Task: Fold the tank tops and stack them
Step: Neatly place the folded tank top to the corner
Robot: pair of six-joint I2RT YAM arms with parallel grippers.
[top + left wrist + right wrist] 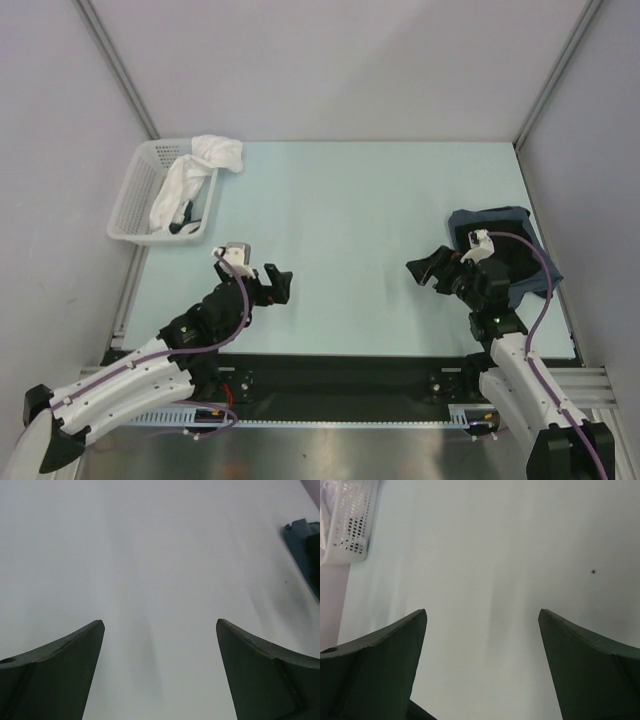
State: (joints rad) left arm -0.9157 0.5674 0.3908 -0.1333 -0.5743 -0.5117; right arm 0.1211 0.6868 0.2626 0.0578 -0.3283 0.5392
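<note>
Observe that the left pincer (281, 285) is released: in the left wrist view its two dark fingers (60, 665) stand wide apart over the bare pale blue-green bench (350, 200) and hold nothing. The right pincer (424, 269) is likewise released, with both fingers (590, 660) spread and only bench surface between them. The two pincers face each other across the middle of the bench, well apart. Locate the dark slate-blue cloth tank top (497, 222) just behind the right pincer, on its outer side, lying folded flat on the bench. The plain black cloth tank top (522, 262) lies on it, partly hidden by the right wrist, which crosses above it. Neither pincer touches either garment. Note the white plastic lattice basket (135, 195) well beyond the left pincer, at the far outer corner, with a crumpled white cloth (215, 152) hanging over its rim.
</note>
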